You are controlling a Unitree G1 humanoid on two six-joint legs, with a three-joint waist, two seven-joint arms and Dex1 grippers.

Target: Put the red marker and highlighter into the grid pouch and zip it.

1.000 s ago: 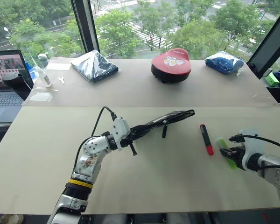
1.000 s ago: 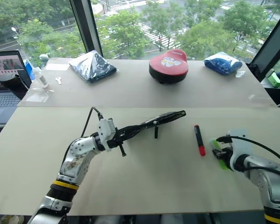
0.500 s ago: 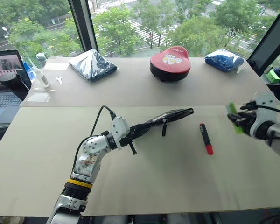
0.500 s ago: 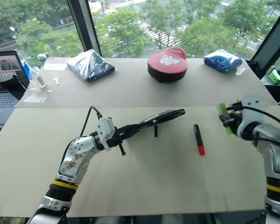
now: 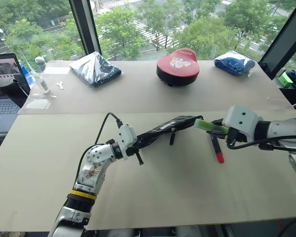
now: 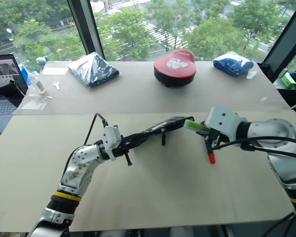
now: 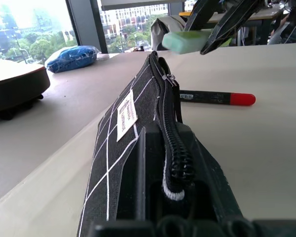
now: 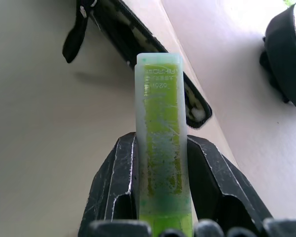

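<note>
Right gripper (image 8: 160,163) grips the highlighter (image 5: 210,126) cap-first just beside the grid pouch's (image 5: 164,131) open end, lined up for insertion, while the left gripper (image 5: 133,144) pinches the pouch off the table; the red marker (image 5: 216,148) lies near it

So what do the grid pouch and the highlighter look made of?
The grid pouch: apparently woven black fabric, matte, with printed white grid lines, a sewn-on label and a zipper. The highlighter: seemingly plastic, lime-green body under a paler translucent cap, its surface looking scuffed.
</note>
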